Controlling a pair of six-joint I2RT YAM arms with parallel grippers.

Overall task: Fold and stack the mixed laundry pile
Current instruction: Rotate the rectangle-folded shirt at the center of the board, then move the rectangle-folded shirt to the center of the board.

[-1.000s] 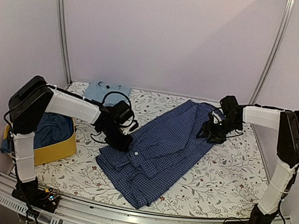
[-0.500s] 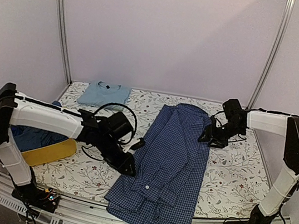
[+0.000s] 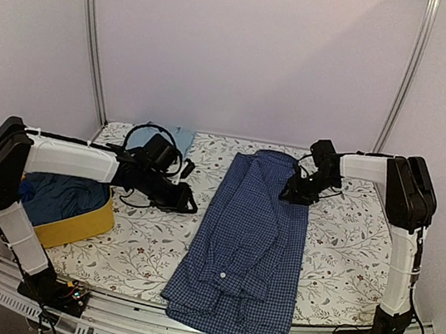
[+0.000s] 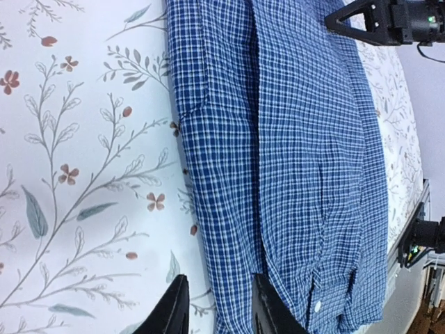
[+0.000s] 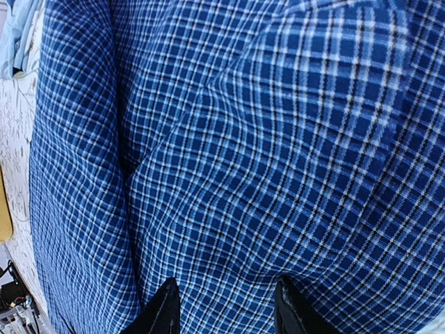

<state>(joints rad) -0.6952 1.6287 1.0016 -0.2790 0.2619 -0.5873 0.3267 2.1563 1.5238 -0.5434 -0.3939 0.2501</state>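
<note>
1. Lying long down the middle of the floral-patterned table cover, the navy-and-white checked collared shirt runs from the far side to the near edge, and its lower end droops over that edge!
2. The left gripper hovers just beside the shirt's left border, fingers spread and nothing pinched. The right gripper sits over the far right part of the shirt, fingers parted too, with cloth beneath but not clamped.
3. Danger here: that overhang could drag the shirt off if either arm tugs it nearward. A pinch that catches only the top layer would pull open the tucked-in side and skew the fold.
4. Hard to read:
   - The light blue T-shirt at the far left is half hidden behind the left arm.
   - The dark blue and teal clothes in the yellow fabric basket are one heap and can't be counted.
   - I cannot tell whether the right fingertips touch the cloth.
</note>
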